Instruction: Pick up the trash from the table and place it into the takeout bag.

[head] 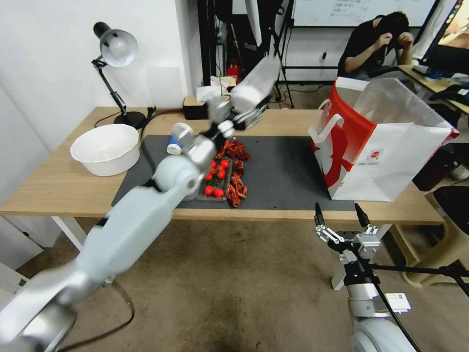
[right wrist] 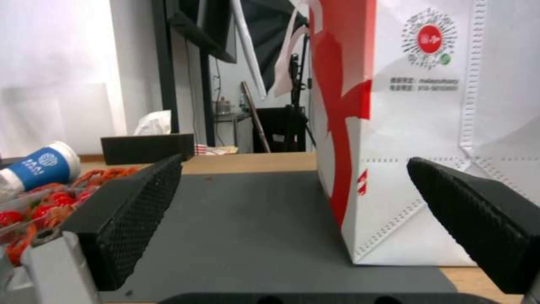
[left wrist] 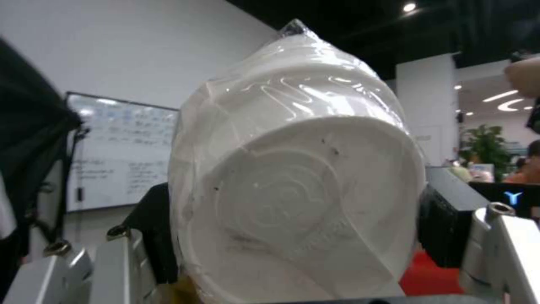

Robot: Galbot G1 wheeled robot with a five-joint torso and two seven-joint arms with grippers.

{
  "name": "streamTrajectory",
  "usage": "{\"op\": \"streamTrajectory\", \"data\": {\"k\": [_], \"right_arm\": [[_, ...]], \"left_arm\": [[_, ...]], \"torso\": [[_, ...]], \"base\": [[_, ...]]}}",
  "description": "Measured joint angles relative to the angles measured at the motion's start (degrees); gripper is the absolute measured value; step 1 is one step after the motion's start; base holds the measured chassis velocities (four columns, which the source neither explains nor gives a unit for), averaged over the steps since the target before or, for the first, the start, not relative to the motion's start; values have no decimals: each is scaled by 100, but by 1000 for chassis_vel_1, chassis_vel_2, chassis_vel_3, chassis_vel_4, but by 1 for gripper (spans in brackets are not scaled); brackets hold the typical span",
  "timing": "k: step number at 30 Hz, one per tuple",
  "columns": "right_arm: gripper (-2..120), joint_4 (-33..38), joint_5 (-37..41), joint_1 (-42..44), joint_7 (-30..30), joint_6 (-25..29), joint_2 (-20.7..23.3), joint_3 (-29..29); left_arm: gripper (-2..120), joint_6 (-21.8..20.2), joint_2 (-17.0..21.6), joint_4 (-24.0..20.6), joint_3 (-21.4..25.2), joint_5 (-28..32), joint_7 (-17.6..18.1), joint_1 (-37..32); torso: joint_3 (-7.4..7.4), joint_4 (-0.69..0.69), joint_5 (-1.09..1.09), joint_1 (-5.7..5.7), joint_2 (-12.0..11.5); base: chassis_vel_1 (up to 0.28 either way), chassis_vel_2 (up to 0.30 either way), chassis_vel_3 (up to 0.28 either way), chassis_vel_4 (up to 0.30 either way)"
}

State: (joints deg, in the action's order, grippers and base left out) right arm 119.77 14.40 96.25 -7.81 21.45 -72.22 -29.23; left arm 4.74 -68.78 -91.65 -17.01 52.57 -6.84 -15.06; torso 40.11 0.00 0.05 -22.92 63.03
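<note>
Holding a bowl (left wrist: pixel 298 177), seemingly film-wrapped, clamped between left gripper (head: pixel 243 116) fingers (left wrist: pixel 152 236) raised above the bench (head: pixel 63 188); right gripper (head: pixel 342 215) spread wide, empty, facing the bag (right wrist: pixel 427 139) just beyond its fingers (right wrist: pixel 132 211).

A black desk lamp (head: pixel 115 54) with a round shade stands at the far left corner, and near it sits a wide white bowl (head: pixel 105 148). On the dark grey mat (head: pixel 283 171) lies a clear tray of red cherry tomatoes (head: pixel 216 179), with red crayfish shells (head: pixel 237 186) heaped just beside it. A black box (head: pixel 194 108) rests at the far edge, and a whiteboard (head: pixel 361 11) hangs on the back wall.
</note>
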Motion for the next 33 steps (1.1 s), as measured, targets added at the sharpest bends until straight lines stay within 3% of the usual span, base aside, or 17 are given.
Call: {"op": "streamTrajectory", "data": {"k": [1,5,13,25,27,30,33], "right_arm": [[100,0,0,0,0,0,0,0],[100,-10,-14,29,-2,18,-67,-50],[100,-24,2,41,-2,53,-67,-138],[100,-124,51,20,-7,138,-27,-168],[100,-172,83,-25,-10,151,-2,-164],[100,-195,121,-43,-10,152,13,-157],[100,-212,167,-57,-9,152,30,-150]], "left_arm": [[74,0,0,0,0,0,0,0],[74,-6,-672,506,-472,0,-95,609],[74,-15,-1176,1017,-1137,-29,-391,1138],[74,-301,-1585,2002,-1674,-378,-558,1745],[74,-431,-1603,2187,-1715,-472,-735,1907],[74,-457,-1563,2176,-1730,-502,-799,1948],[82,-477,-1540,2132,-1731,-503,-807,1974]], "torso": [[0,0,0,0,0],[0,0,-2,0,-1],[0,0,-3,1,-1],[0,0,-4,1,-1],[0,0,-5,1,-1],[0,1,-5,1,-1],[0,1,-4,0,-1]], "base": [[0,0,0,0],[0,0,0,0],[0,0,0,0],[0,0,0,0],[0,0,0,0],[0,0,0,0],[0,0,0,0]]}}
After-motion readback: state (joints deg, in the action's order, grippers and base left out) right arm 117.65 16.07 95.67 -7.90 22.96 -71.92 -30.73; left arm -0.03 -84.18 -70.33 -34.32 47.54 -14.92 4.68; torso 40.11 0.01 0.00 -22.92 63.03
